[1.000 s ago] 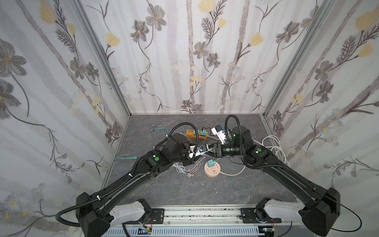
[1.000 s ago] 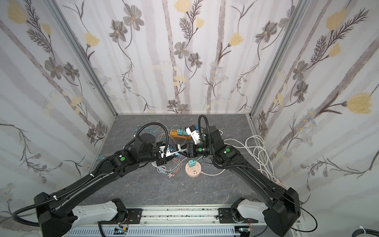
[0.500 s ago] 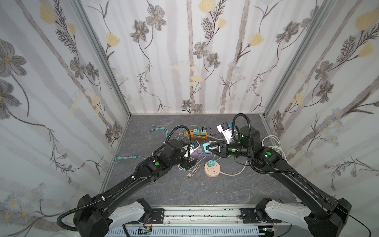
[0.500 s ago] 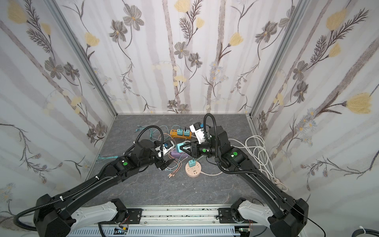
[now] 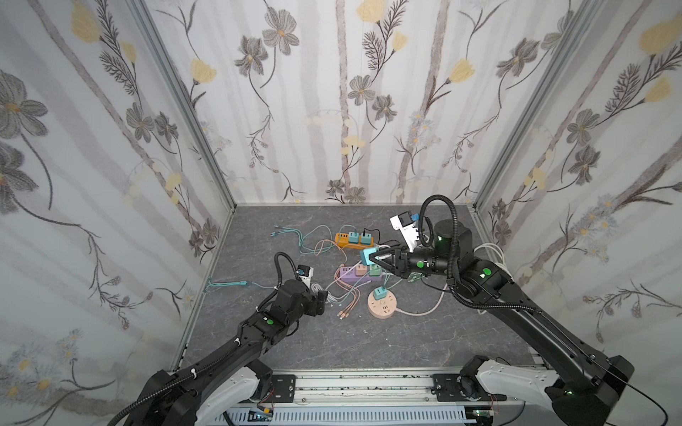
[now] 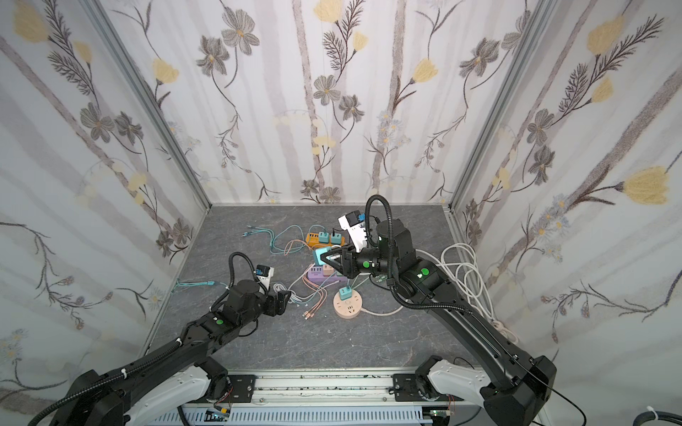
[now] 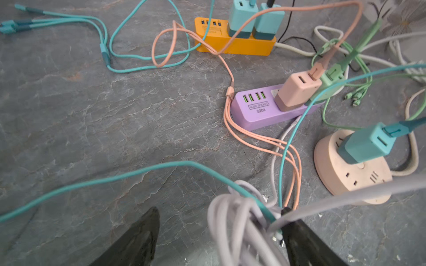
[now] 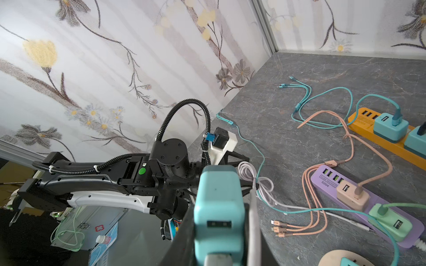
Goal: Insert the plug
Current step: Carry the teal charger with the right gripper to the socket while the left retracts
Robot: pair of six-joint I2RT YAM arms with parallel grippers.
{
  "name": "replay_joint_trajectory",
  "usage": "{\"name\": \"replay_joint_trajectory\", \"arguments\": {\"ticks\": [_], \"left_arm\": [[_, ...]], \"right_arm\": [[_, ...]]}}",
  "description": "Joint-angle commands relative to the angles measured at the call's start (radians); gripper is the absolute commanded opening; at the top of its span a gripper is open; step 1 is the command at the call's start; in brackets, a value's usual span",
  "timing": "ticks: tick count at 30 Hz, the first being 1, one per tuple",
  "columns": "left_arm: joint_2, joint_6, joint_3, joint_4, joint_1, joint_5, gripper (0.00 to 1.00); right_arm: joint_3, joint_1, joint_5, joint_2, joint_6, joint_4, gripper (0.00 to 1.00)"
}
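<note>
Grips the teal plug [image 5: 368,255] tight in the right gripper [image 5: 375,257], fingers [image 8: 182,237] pressed to two opposite sides of it. Holds it in the air, clear of the grey table [image 5: 369,343]; places it, in both top views, between the orange power strip [image 5: 345,239] and the purple power strip [image 5: 345,274], just beyond the pink adapter [image 5: 361,270] and the green adapter [image 5: 375,272] seated in the purple one. Turns a slot on the plug's side to the right wrist camera. Trails a pale cable [image 8: 253,218] alongside the plug toward a coil [image 8: 247,172] at the left gripper [image 7: 220,210]. Has that gripper spread wide and low over the table, well apart from the plug, with the coil between its fingers and against one of them; cannot tell whether the coil hangs from it or lies on the table. Shows a bare socket on the purple strip between its four small ports and the pink adapter. Finds two teal adapters [image 7: 242,18] side by side in the orange strip and one more in the round pink socket [image 7: 355,177], near the purple strip. Shows thin teal, pink and green charging leads [image 7: 104,49] loose on the table around the strips.
</note>
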Motion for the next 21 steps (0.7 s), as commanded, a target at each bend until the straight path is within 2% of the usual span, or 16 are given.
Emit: {"name": "replay_joint_trajectory", "arguments": {"ticks": [1,4,6,8,10,12,17,21], "left_arm": [[-0.031,-0.139,-0.005,0.025,0.054,0.084,0.83],[-0.012,-0.13,0.045,-0.068,0.069,0.043,0.83],[0.023,-0.132,0.064,-0.078,0.076,-0.009,0.88],[0.039,-0.142,0.074,-0.054,0.09,0.001,0.92],[0.039,-0.141,0.078,0.015,0.092,0.057,0.94],[0.036,-0.153,0.079,0.066,0.092,0.065,0.98],[0.131,-0.197,0.17,-0.133,0.132,-0.188,1.0],[0.177,-0.258,0.207,-0.216,0.152,-0.302,1.0]], "right_arm": [[0.017,0.0,0.004,0.007,-0.013,0.039,0.0],[0.052,0.0,-0.023,0.0,-0.042,0.024,0.0],[0.095,0.0,-0.023,-0.016,-0.08,-0.005,0.0],[0.127,0.0,0.04,-0.041,-0.117,-0.05,0.0],[0.145,-0.001,0.114,-0.063,-0.18,-0.119,0.0],[0.153,-0.001,0.164,-0.088,-0.282,-0.207,0.0],[0.125,-0.002,0.171,-0.184,-0.465,-0.332,0.0],[0.028,-0.003,0.275,-0.283,-0.622,-0.361,0.0]]}}
